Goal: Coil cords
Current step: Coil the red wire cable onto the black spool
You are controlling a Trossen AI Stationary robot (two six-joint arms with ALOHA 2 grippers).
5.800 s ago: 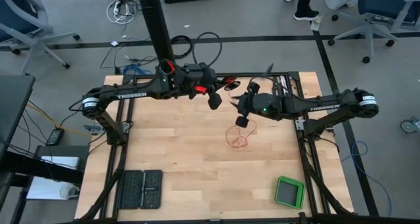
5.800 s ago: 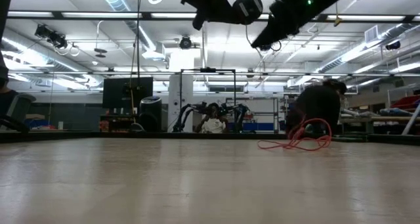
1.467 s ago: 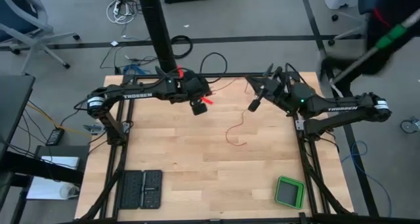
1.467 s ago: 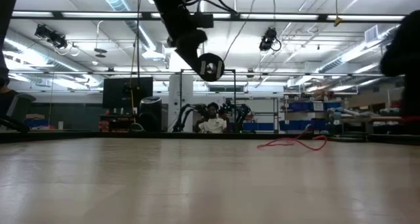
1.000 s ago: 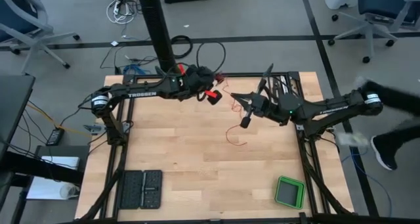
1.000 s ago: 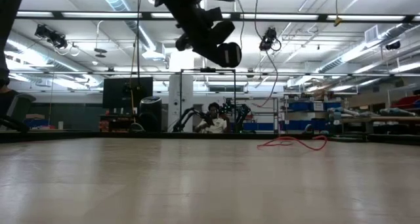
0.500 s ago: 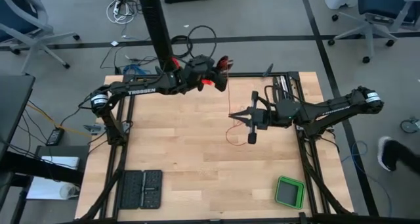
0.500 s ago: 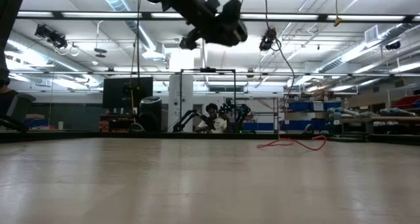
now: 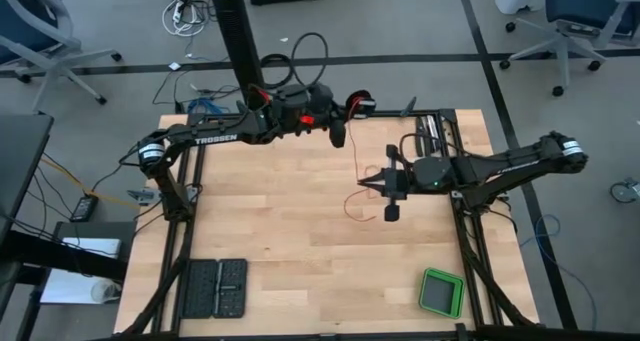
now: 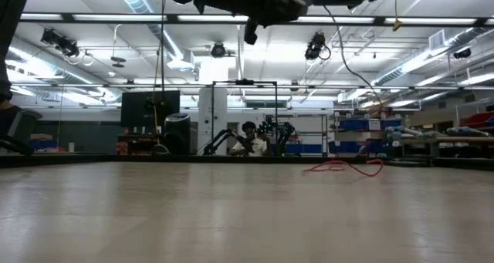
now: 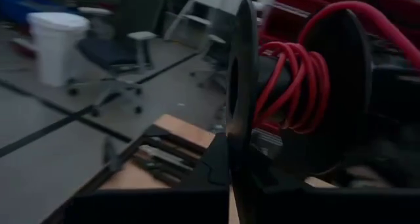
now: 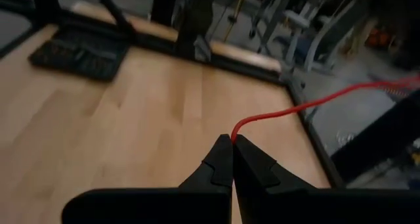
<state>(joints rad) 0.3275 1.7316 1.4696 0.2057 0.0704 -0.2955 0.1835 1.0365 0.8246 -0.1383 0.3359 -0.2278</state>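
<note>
1. Red-orange cord [image 12: 308, 103] is pinched between the right gripper [image 12: 232, 142] fingers, which are pressed together on it; the strand runs away from their tips.
2. The left gripper [image 9: 340, 133] holds a black spool [image 11: 295, 106] wound with turns of the same cord, its fingers closed tight on it.
3. In the high view the right gripper [image 9: 391, 194] hangs over the desk [image 9: 280, 251] at about 3 o'clock, the left one near the 12 o'clock edge.
4. A loose tangle of cord [image 9: 358, 205] lies on the wood just beside the right gripper, at its 9 o'clock.
5. A green box [image 9: 440, 292] sits at 5 o'clock, dark trays [image 9: 214, 287] at 7 o'clock.
</note>
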